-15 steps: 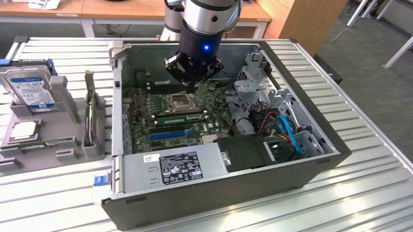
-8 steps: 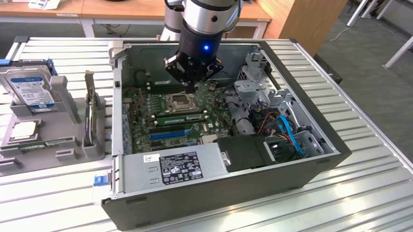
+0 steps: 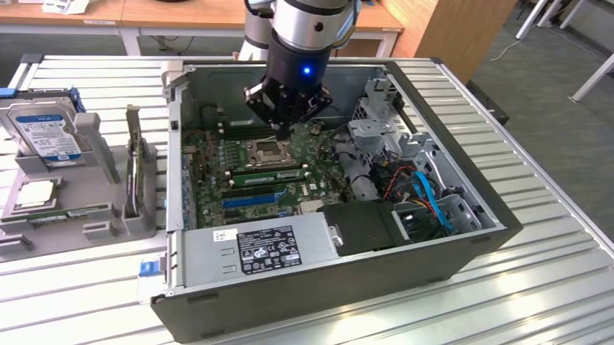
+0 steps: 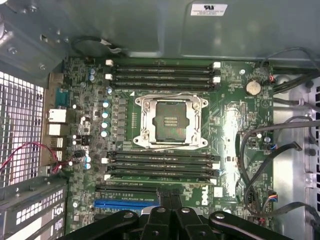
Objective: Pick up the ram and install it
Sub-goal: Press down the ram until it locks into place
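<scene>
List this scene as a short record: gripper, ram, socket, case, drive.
gripper: shut, holding nothing, over the motherboard by the socket
ram: a green stick, apparently seated in a slot beside the socket
socket: open, no chip in it
case: lying on its side, open
drive: upright in a grey holder outside the case, on the exterior view's left

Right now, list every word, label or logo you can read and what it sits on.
"DELL": white logo on the motherboard, wrist view.
White sticker on the case wall: print too small to read.
Black-and-white label on the power supply: unreadable.
Blue label on the hard drive: unreadable.
</scene>
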### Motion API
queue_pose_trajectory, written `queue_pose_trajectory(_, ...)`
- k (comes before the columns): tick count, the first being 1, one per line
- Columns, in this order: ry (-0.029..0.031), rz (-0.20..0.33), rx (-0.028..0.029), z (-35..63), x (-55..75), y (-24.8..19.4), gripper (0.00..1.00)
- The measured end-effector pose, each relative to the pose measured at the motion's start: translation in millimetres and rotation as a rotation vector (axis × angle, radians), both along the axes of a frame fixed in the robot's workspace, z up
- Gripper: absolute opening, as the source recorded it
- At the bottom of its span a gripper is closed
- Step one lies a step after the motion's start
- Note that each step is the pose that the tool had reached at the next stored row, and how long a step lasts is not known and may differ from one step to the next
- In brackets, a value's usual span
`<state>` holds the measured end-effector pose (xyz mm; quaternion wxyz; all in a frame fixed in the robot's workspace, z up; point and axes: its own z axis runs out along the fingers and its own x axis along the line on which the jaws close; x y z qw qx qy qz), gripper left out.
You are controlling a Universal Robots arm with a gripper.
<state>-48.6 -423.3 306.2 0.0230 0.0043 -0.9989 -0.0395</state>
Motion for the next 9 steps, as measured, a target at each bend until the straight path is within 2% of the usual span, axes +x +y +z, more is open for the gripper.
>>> queue_pose_trajectory(1, 0.0006, 0.001, -0.004, 0.0, 0.1, 0.0, 0.1)
queue_pose_trajectory(3, 0.0019, 0.002, -0.0073, -0.1, 0.0, 0.0, 0.1)
queue_pose_trajectory(9, 0.0036, 0.01, -0.0087, 0.0, 0.0, -0.1, 0.1)
